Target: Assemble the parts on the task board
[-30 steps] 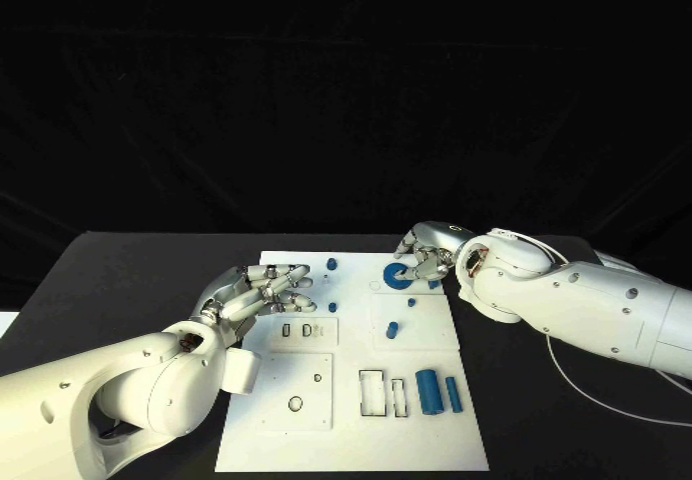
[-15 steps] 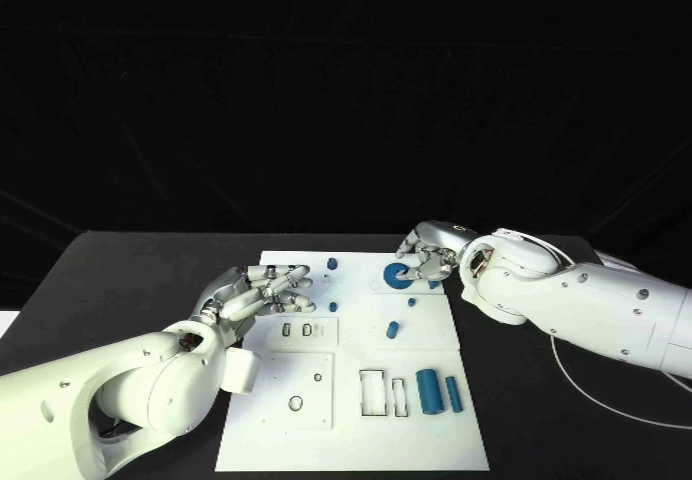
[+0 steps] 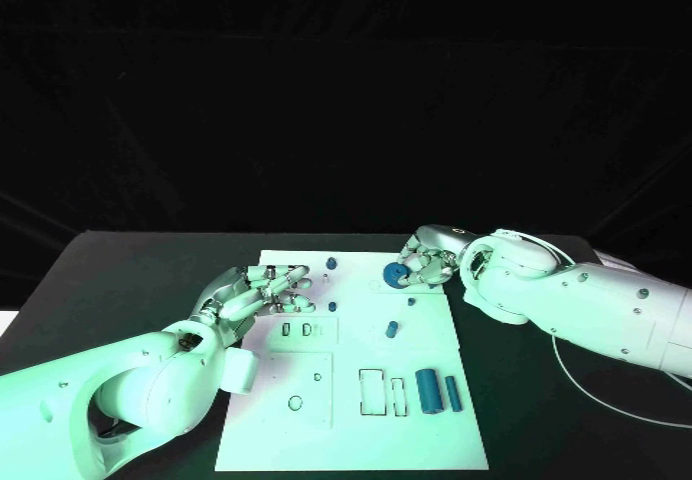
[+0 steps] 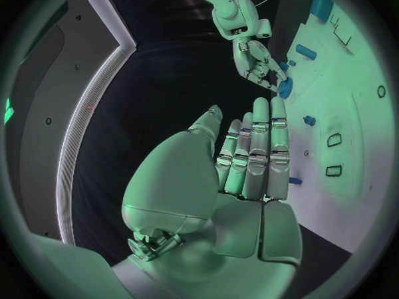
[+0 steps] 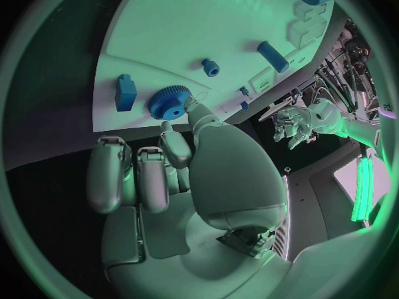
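right hand works the blue gear at the board's far edge

on the left, the left hand (image 3: 264, 291) hovers over the far-left part of the task board (image 3: 346, 440), fingers straight, side by side and holding nothing; it has not moved against the earlier pictures. beneath and beside it sit the small slot cut-outs (image 3: 296, 329) and two little blue pegs (image 3: 332, 306), untouched.

in the middle of the board a short blue pin (image 3: 391, 328) lies loose, and toward the near edge a thick blue cylinder (image 3: 428, 388) and a thinner blue rod (image 3: 453, 393) lie beside the empty rectangular slots (image 3: 382, 391). none of these has shifted over the last second.

on the right, the right hand (image 3: 428, 262) is at the blue gear (image 3: 394, 274) near the board's far-right corner. its fingers are curled about the gear, and the wrist view shows a fingertip (image 5: 193, 103) touching the toothed rim of the gear (image 5: 168, 103), which lies flat on the white plate. whether the hand truly clamps the gear or only presses on it cannot be told. compared with the earlier picture, the fingers have closed no further over the gear; the arm has barely moved.

that slight movement suggests the hand is seating or turning the gear on its post, an early step, with most of the parts on the counter's board not yet placed.
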Robot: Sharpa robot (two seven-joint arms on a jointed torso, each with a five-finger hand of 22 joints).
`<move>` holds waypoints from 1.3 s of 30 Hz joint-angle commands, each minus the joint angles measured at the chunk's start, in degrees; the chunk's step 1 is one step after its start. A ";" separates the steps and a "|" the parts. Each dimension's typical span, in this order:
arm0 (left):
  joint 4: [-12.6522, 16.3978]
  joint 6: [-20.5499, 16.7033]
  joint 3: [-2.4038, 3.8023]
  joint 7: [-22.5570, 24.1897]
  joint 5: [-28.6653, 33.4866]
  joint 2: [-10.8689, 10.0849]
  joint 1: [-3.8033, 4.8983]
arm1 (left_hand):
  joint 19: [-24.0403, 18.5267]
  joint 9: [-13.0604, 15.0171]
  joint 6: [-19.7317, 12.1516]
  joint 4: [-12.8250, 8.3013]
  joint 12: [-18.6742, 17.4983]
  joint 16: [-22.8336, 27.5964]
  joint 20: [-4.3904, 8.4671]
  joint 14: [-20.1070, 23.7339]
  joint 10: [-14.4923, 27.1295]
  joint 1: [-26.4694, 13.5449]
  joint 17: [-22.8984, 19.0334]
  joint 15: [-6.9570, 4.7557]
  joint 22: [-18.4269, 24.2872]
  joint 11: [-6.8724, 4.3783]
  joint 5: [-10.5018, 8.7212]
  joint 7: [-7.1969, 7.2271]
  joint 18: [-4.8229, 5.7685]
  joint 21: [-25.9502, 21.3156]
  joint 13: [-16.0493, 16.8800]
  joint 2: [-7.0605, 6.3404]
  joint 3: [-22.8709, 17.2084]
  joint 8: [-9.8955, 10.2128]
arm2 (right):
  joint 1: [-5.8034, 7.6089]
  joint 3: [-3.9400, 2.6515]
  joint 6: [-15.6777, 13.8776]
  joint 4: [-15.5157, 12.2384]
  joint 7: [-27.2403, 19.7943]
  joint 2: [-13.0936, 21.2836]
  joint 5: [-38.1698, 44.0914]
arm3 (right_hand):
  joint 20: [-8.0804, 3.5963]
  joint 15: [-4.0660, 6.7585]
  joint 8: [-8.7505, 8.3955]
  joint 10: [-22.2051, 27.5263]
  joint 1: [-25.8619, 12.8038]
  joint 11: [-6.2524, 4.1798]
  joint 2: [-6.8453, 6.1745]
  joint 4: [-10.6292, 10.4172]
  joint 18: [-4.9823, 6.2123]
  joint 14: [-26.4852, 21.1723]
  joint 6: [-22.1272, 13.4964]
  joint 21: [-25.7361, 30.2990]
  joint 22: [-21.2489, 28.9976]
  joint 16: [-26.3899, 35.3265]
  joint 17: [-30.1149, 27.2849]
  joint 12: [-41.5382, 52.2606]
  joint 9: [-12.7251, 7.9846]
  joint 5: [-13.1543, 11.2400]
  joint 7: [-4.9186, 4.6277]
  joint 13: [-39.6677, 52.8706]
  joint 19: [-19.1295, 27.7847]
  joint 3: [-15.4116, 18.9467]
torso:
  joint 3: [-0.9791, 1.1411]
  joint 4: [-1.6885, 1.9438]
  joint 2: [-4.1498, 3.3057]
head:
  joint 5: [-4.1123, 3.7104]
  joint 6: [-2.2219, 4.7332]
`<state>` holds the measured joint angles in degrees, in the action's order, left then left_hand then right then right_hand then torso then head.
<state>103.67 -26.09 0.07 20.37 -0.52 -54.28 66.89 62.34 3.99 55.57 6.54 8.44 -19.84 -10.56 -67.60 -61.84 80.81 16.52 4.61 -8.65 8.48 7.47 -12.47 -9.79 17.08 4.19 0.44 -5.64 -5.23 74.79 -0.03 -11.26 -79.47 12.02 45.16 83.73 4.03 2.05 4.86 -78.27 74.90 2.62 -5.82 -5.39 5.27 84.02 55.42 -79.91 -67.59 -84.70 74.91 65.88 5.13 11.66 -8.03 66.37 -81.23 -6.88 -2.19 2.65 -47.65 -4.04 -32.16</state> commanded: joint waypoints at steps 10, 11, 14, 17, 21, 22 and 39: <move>0.03 1.34 0.03 0.07 0.04 0.13 0.04 | 0.15 -0.01 -0.25 -0.31 -0.19 -0.30 -0.04 0.38 0.35 0.15 0.14 0.14 -0.07 0.15 0.18 -0.08 -0.41 0.11 -0.09 -0.23 0.07 0.16 | -0.38 -0.01 2.29 1.28 1.19 -1.04 0.20 | 0.20 -0.37 0.24 0.20 0.27 0.07 0.18 -0.11 -0.92 4.14 0.37 -0.24 -0.12 -0.30 4.99 -0.06 0.07 -0.21 0.16 0.15 -0.04 0.25 | -0.01 0.03 -0.02 | 0.01 -0.15; 0.03 1.35 0.03 0.08 0.04 0.14 0.04 | 0.15 -0.01 -0.25 -0.31 -0.19 -0.30 -0.04 0.38 0.35 0.15 0.14 0.14 -0.07 0.15 0.18 -0.08 -0.41 0.11 -0.09 -0.23 0.07 0.16 | -0.38 -0.01 2.30 1.35 1.24 -1.11 0.22 | 0.20 -0.37 0.24 0.20 0.29 0.07 0.20 -0.10 -0.92 4.14 0.37 -0.24 -0.12 -0.30 4.99 -0.06 0.07 -0.21 0.16 0.16 -0.04 0.24 | -0.01 0.03 -0.02 | 0.01 -0.15; 0.02 1.37 0.03 0.08 0.04 0.16 0.04 | 0.15 -0.01 -0.25 -0.31 -0.19 -0.30 -0.04 0.38 0.35 0.15 0.14 0.14 -0.07 0.15 0.18 -0.08 -0.41 0.11 -0.09 -0.23 0.07 0.16 | -0.43 -0.01 2.32 1.65 1.47 -1.39 0.55 | 0.20 -0.37 0.23 0.21 0.46 0.07 0.37 -0.07 -0.92 4.14 0.40 -0.24 -0.12 -0.31 5.00 -0.01 0.07 -0.21 0.16 0.26 -0.04 0.16 | 0.02 0.06 -0.02 | 0.02 -0.18; 0.01 1.43 0.03 0.08 0.04 0.17 0.04 | 0.15 -0.01 -0.25 -0.31 -0.19 -0.30 -0.04 0.38 0.35 0.15 0.14 0.14 -0.07 0.15 0.18 -0.08 -0.41 0.11 -0.09 -0.23 0.07 0.16 | -0.54 0.00 2.25 1.96 1.85 -1.71 1.17 | 0.20 -0.36 0.24 0.20 0.62 0.07 0.51 -0.04 -0.92 4.13 0.44 -0.24 -0.13 -0.31 5.00 0.05 0.08 -0.21 0.17 0.36 -0.04 0.08 | 0.03 0.06 -0.03 | 0.00 -0.26; -0.01 1.47 0.03 0.07 0.04 0.19 0.04 | 0.15 -0.01 -0.25 -0.31 -0.19 -0.30 -0.04 0.38 0.35 0.15 0.14 0.14 -0.07 0.15 0.18 -0.08 -0.41 0.11 -0.09 -0.23 0.07 0.16 | -0.69 0.00 2.02 2.23 2.34 -2.12 2.15 | 0.19 -0.36 0.24 0.22 0.72 0.06 0.58 -0.01 -0.92 4.13 0.46 -0.25 -0.13 -0.32 5.02 0.04 0.08 -0.23 0.17 0.38 -0.03 0.04 | 0.03 0.03 -0.03 | 0.05 -0.32; -0.02 1.49 0.03 0.06 0.04 0.19 0.03 | 0.15 -0.01 -0.25 -0.31 -0.19 -0.30 -0.04 0.38 0.35 0.15 0.14 0.14 -0.07 0.15 0.18 -0.08 -0.41 0.11 -0.09 -0.23 0.07 0.16 | -0.72 0.00 1.97 2.25 2.44 -2.19 2.30 | 0.19 -0.36 0.24 0.22 0.72 0.06 0.58 -0.01 -0.92 4.13 0.46 -0.25 -0.13 -0.31 5.01 0.03 0.08 -0.23 0.17 0.38 -0.04 0.04 | 0.02 0.03 -0.04 | 0.04 -0.33; -0.09 1.75 0.03 -0.06 0.04 0.19 0.02 | 0.14 -0.01 -0.28 -0.36 -0.19 -0.34 -0.04 0.44 0.38 0.15 0.21 0.14 -0.08 0.15 0.19 -0.07 -0.40 0.11 -0.10 -0.25 0.05 0.17 | -1.08 0.00 -7.34 0.87 0.97 -2.37 4.60 | -1.00 1.08 3.44 -2.28 4.64 -1.76 5.61 1.68 -1.12 4.31 7.42 -0.85 -1.36 -0.90 6.20 4.58 1.79 -5.41 2.32 5.37 -0.52 -5.14 | 0.04 0.00 -0.01 | 0.06 -0.37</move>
<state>103.54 -25.69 0.06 20.19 -0.51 -54.18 66.87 62.34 3.99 55.57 6.54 8.44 -19.84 -10.56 -67.60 -61.84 80.81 16.68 4.62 -8.69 8.48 7.46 -12.47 -9.79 17.08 4.14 0.44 -5.64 -5.23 73.93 -0.12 -13.89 -78.28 13.60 42.83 86.53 3.45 2.88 7.54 -79.53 78.07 1.42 -2.63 -3.70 5.28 84.04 60.63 -80.58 -68.88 -85.38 74.94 70.24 6.06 6.38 -6.94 71.72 -81.80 -11.72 -2.16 2.65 -47.68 -3.98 -32.56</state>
